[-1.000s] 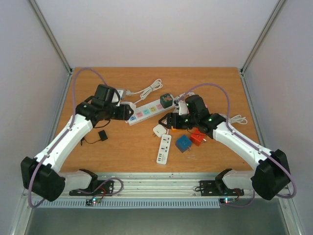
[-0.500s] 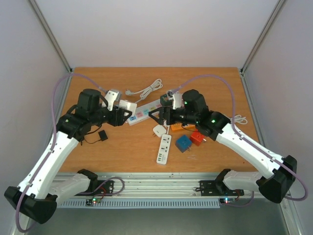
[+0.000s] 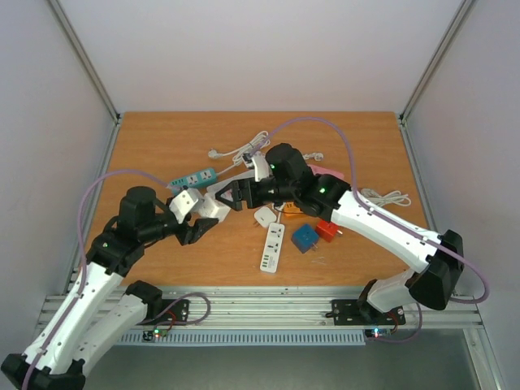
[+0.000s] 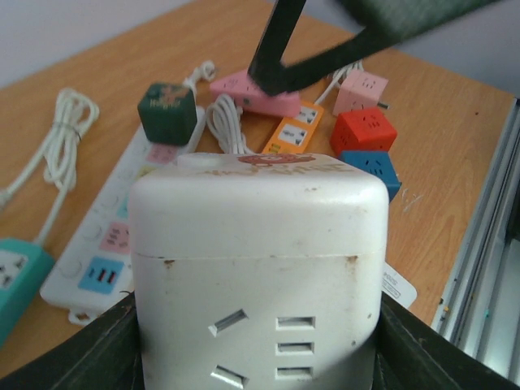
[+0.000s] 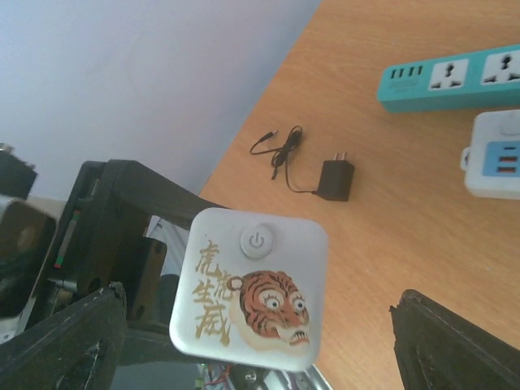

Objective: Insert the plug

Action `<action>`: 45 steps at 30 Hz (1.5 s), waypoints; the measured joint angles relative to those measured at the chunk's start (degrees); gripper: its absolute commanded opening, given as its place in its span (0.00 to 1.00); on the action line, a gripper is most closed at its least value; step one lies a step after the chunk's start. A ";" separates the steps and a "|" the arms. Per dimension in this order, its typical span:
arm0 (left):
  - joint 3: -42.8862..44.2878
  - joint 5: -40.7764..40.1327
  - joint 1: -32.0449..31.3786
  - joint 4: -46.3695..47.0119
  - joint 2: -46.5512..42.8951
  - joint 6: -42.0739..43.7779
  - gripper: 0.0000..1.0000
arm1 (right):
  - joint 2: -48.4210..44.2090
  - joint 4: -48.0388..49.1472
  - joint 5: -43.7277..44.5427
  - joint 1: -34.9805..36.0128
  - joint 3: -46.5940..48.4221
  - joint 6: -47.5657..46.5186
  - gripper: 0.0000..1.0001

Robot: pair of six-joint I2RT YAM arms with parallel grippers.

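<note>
White cube adapter (image 4: pixel 258 244), with a tiger face and a power button on one side, sits clamped between the two dark fingers of the left gripper (image 4: pixel 258 349). It is lifted clear of the wooden table (image 3: pixel 162 146), left of the table's middle. The right gripper (image 5: pixel 256 341) faces the tiger side head-on with its jaws spread wide, one finger (image 5: pixel 57 341) out to each side of the adapter and neither touching it; it holds nothing. From above, the two grippers meet nose to nose with the adapter between them. On the table lie a teal power strip (image 5: pixel 455 77), a black charger (image 5: pixel 335 179), a red cube (image 4: pixel 363 130) and a blue cube (image 4: pixel 370 166).
</note>
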 measured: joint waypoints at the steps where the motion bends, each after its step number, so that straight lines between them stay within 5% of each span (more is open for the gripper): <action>1: -0.20 0.24 0.00 0.59 -0.55 0.76 0.55 | 0.59 -0.46 -0.02 0.52 0.81 -0.02 0.87; 7: -1.36 0.98 0.00 3.87 -2.14 4.20 0.53 | 6.03 -7.13 1.66 3.89 8.04 0.00 0.84; 25: -3.28 4.17 0.00 4.66 -4.00 6.67 0.57 | 10.14 -11.28 1.51 6.29 10.14 4.13 0.63; 30: -3.87 4.24 0.15 4.42 -4.50 6.34 0.78 | 10.95 -12.26 1.31 6.36 10.84 4.79 0.44; 32: -4.11 4.42 0.09 4.87 -5.25 6.45 0.98 | 11.08 -12.48 1.84 6.38 10.84 4.92 0.41; 39: -4.13 0.79 0.04 7.41 -8.00 3.85 0.99 | 11.06 -12.81 5.57 5.01 10.73 0.92 0.40; 45: -4.02 -10.32 0.00 8.98 -9.22 -0.59 0.99 | 11.04 -12.33 6.36 -2.75 9.03 -7.23 0.39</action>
